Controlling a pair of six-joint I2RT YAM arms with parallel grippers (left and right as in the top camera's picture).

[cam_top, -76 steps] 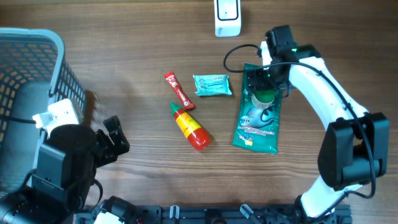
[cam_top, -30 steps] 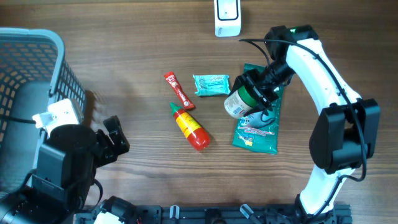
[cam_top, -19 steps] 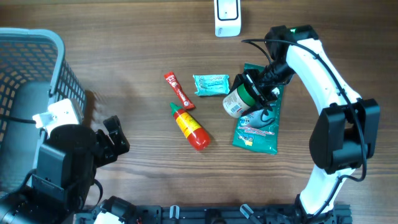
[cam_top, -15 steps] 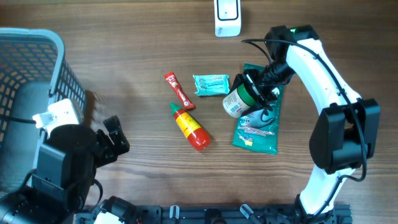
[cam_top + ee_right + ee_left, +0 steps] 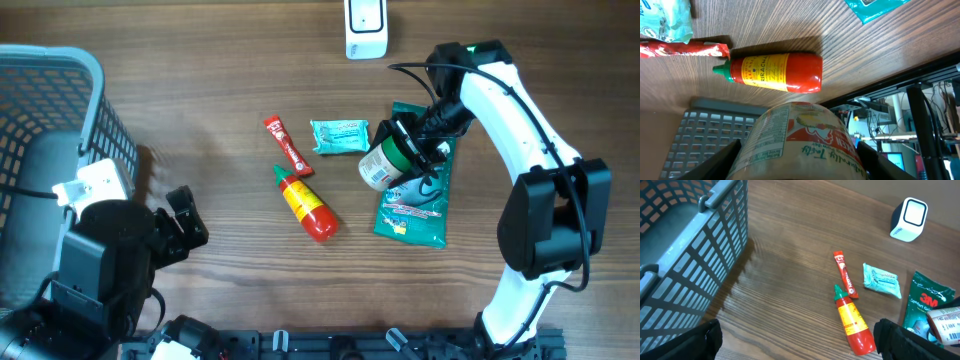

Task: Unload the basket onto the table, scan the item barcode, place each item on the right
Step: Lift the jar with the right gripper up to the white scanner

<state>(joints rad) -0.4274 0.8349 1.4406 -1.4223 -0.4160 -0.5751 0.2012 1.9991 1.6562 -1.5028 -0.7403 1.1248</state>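
Nearside first: left hand (image 5: pixel 185 232) high at the near-left corner beside the grey basket (image 5: pixel 95 80), fingers spread wide, nothing between them. Next out on the desk (image 5: pixel 200 100), red sriracha bottle (image 5: pixel 308 205) lying flat, green cap pointing away. To its right, green pouch (image 5: pixel 412 210) flat on the wood. Over the pouch's upper-left corner, right hand (image 5: pixel 405 148) clamped on the jar (image 5: pixel 378 166) at the green-lid end, jar tipped on its side, base aimed near-left, printed label toward the wrist camera. Further back, red sachet (image 5: pixel 287 146) and teal packet (image 5: pixel 341 136) near each other, not touching. Far edge, white scanner (image 5: pixel 366 27), well apart from the jar.
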